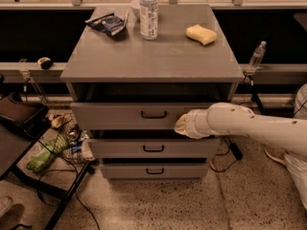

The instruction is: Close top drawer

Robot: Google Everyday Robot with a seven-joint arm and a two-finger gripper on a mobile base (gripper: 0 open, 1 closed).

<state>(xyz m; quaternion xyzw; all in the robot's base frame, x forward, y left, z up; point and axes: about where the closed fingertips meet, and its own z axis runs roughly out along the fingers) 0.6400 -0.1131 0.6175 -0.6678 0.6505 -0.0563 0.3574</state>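
Observation:
The top drawer (120,115) of the grey cabinet stands slightly pulled out, with a dark gap above its front and a small black bar handle (154,114) at centre. My gripper (180,124) is at the end of the white arm (249,126) that reaches in from the right. It sits against the drawer front, just right of the handle. The fingers are visible at the arm's left end.
On the cabinet top (153,56) stand a water bottle (148,12), a yellow sponge (201,34) and a snack bag (107,23). Two lower drawers (153,148) sit below. A black stand, cables and bags (48,152) lie on the floor at left. Another bottle (256,56) stands at right.

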